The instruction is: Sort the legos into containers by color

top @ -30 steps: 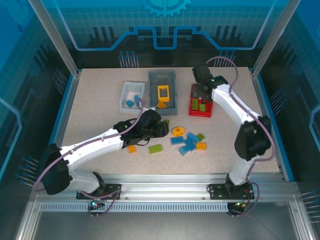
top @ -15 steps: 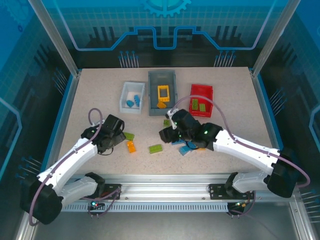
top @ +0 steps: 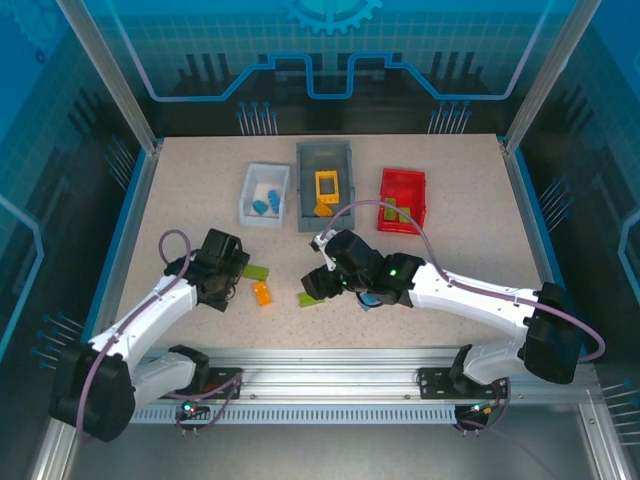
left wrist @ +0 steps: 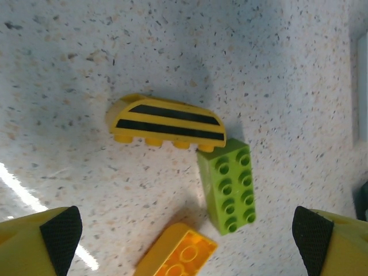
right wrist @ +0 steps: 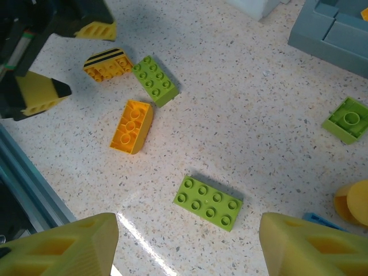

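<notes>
Both grippers spread and empty over loose legos; three bins along the far side.

Near left: left gripper (left wrist: 185, 233) has its jaws wide apart with nothing between them, over a cluster of three: striped yellow brick (left wrist: 167, 123) with a sloped, black-banded face, lime brick (left wrist: 227, 187) touching its right corner, and orange brick (left wrist: 175, 256) just near of both. Centre: right gripper (right wrist: 190, 247) is likewise parted and empty, above a lone lime brick (right wrist: 208, 202) lying studs-up. Far row: white bin (top: 246, 195), grey bin (top: 301, 185), red bin (top: 403, 173). Handling estimate: the bricks are hard, glossy plastic, so light, stiff and not fragile. Their smooth walls are probably slippery and could skid on the speckled table (top: 180, 200). Best pinched across the long flat sides, not the studs or the sloped face.
</notes>
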Motion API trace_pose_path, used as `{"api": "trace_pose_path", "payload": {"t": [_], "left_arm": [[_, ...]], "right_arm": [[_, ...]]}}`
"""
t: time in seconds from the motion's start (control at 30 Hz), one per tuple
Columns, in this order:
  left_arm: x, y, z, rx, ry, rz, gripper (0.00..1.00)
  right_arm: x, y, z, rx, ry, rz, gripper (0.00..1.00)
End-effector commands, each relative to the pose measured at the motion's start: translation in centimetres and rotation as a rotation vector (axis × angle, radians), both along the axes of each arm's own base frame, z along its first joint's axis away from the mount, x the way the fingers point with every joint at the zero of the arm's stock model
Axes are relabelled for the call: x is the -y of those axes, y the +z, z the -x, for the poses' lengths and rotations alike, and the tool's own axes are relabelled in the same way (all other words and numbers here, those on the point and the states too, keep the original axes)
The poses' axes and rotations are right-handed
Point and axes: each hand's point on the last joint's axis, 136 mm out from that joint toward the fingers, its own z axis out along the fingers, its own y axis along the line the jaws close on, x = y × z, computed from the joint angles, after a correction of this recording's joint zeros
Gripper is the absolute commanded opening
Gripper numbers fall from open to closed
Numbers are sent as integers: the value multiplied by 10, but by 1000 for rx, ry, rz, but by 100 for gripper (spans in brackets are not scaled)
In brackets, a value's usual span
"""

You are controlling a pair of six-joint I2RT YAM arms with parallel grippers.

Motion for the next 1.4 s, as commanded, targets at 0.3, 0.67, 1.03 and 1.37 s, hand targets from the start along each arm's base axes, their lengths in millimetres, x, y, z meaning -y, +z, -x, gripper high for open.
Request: {"api": "trace_pose_path", "payload": {"t": [0.3, 0.67, 1.03, 1.37], "left_arm": [[-24, -38, -27, -27, 428, 154, 85], [-37, -57, -26, -85, 516, 160, 58], [-44, -29, -38, 8, 412, 96, 21], [34, 93, -110, 291, -315, -117, 16]], "right_arm": [[-39, 43, 33, 26, 224, -236, 68], [-56, 54, 41, 14, 292, -284, 68], [-40, 58, 31, 59, 206, -267, 67], [56, 95, -39, 195, -260, -399, 70]]}}
